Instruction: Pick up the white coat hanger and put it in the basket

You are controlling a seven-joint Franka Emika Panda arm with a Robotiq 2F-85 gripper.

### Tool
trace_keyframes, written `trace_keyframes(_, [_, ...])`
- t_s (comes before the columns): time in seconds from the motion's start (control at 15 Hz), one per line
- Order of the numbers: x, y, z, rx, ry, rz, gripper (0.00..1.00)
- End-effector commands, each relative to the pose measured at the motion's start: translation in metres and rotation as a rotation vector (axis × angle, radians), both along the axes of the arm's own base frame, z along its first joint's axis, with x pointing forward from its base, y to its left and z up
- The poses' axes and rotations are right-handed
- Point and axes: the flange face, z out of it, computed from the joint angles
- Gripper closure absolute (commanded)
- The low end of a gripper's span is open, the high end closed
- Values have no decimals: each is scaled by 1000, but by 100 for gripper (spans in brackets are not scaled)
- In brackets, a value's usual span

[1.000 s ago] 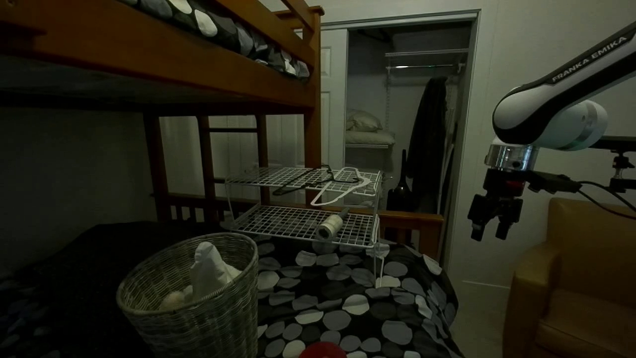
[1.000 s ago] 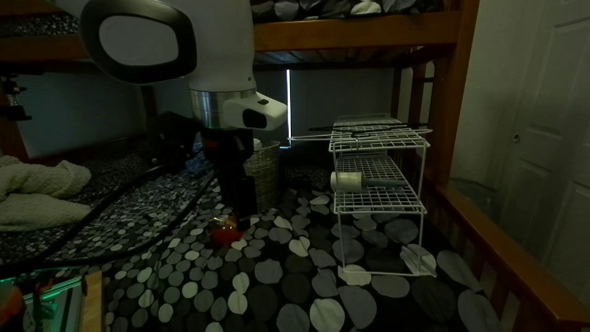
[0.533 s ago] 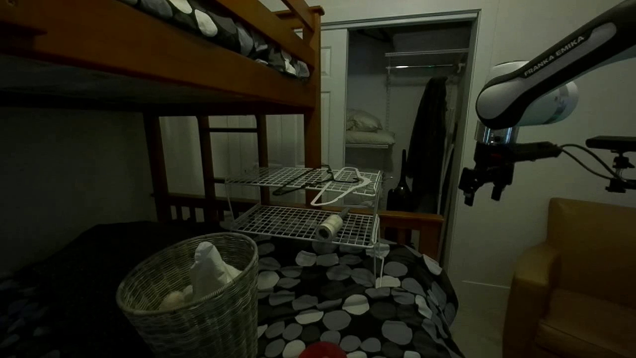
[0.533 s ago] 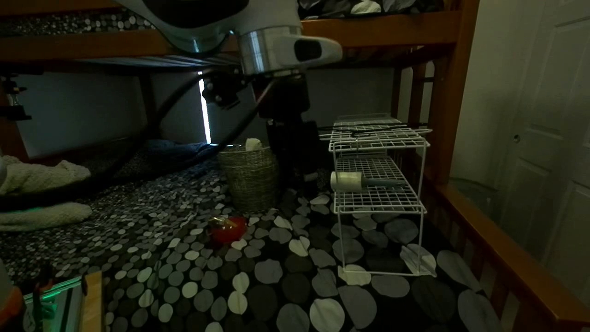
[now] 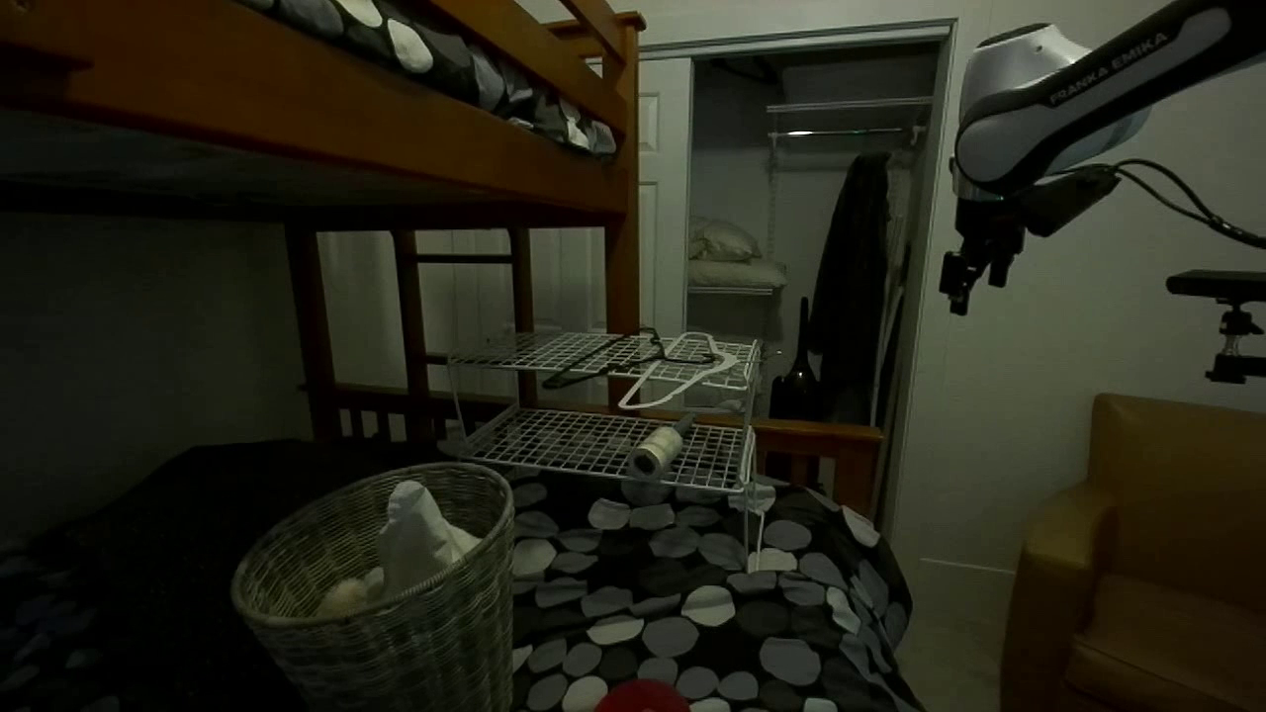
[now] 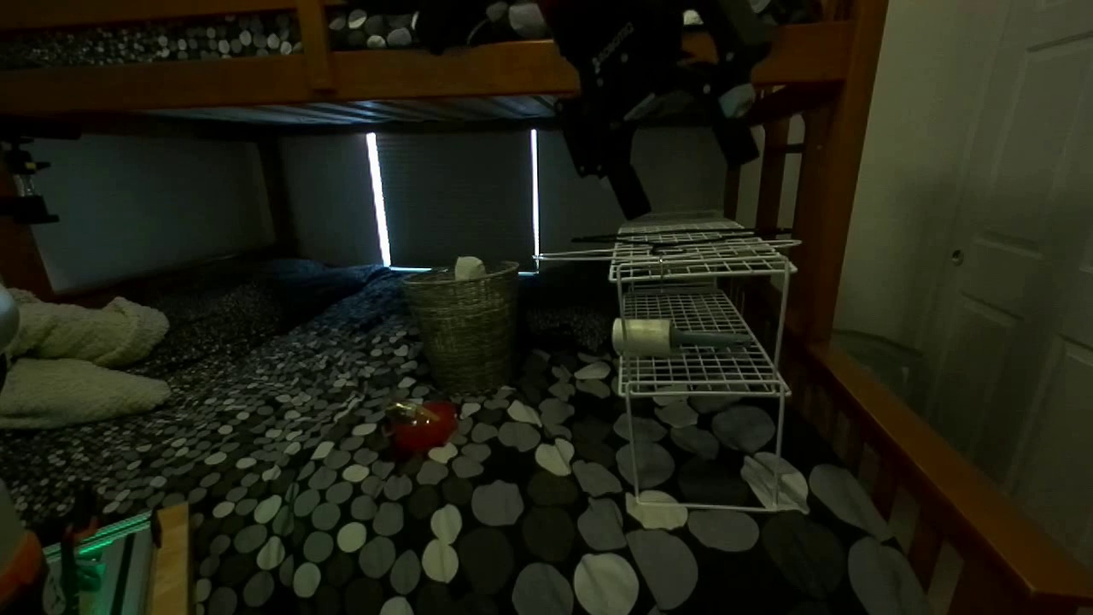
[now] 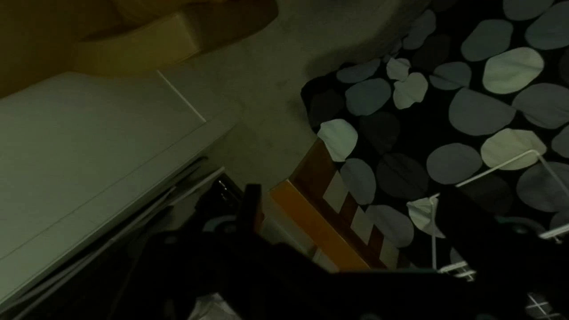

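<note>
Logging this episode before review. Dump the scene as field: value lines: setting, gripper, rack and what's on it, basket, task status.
setting: lower level of a wooden bunk bed, dotted bedding
gripper: open, in the air, holding nothing
wire rack: white, two shelves, standing on the bedding
white coat hanger: rack's top shelf, one end jutting past its edge
black hanger: same shelf
lint roller: rack's lower shelf
basket: standing on the bedding, white item inside
task status: white coat hanger not yet in basket

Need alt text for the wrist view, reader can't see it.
Dark gripper, jaws spread and holding nothing, with a wooden bed rail and spotted bedding showing beyond. Part of a white wire rack shows at lower right, part of a tan armchair at upper left.
</note>
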Motion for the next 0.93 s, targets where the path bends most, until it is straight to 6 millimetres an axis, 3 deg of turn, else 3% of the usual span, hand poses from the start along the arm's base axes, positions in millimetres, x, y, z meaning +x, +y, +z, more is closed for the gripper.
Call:
trace_keyframes(0.0, [1,0,2,-4,2,6,0])
trace_keyframes(0.27, [3,-1,-3,-6,13,10,0])
trace_keyframes(0.6, [34,-25,36,-115,-104,257,0])
trace_keyframes(0.73, [62,-27,49,-119,-168,359,0])
trace_keyframes(0.87, [101,-6,51,-79,-206,469,0])
